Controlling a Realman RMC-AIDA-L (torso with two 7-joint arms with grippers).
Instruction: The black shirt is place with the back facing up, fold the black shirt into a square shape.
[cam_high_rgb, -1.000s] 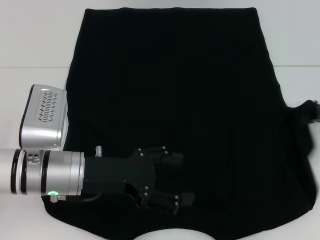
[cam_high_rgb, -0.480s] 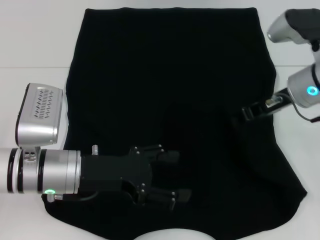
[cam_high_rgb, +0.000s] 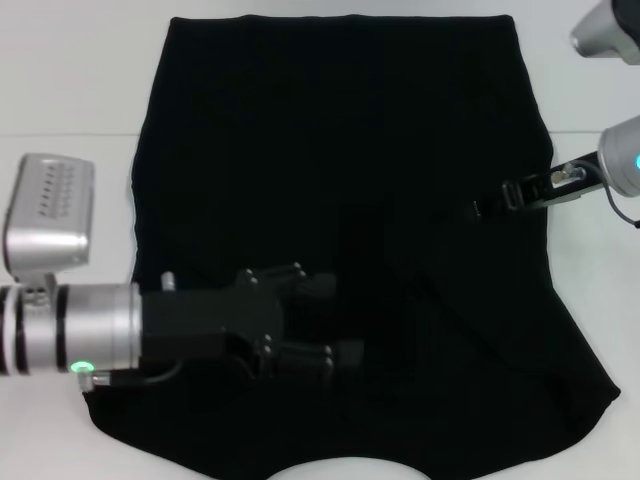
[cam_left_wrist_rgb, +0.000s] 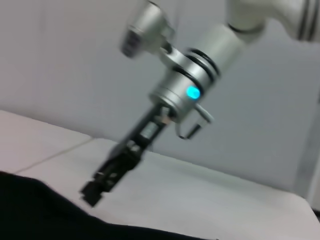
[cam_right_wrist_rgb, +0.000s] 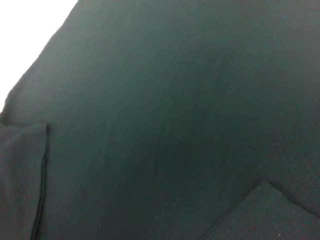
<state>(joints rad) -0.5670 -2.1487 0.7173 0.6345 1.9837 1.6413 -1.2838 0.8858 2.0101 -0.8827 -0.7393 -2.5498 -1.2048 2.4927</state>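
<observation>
Large plain black cloth shirt (cam_high_rgb: 340, 200) spread flat on the white table (cam_high_rgb: 60, 80), both sleeves apparently tucked in. Left gripper (cam_high_rgb: 335, 325) low over its near-left part, fingers parted, holding nothing. Right gripper (cam_high_rgb: 490, 205) at its right edge; fingers partly open. Lengthwise folds into a square remaining.

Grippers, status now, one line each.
Left gripper: open, over the shirt, holding nothing.
Right gripper: at the shirt's right edge; partly open.

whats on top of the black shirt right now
The left gripper lies low over the black shirt near its lower left, and the right gripper reaches in at its right edge. The left one is clear of the cloth; whether the right one touches it is hidden. Nothing else rests there.
</observation>
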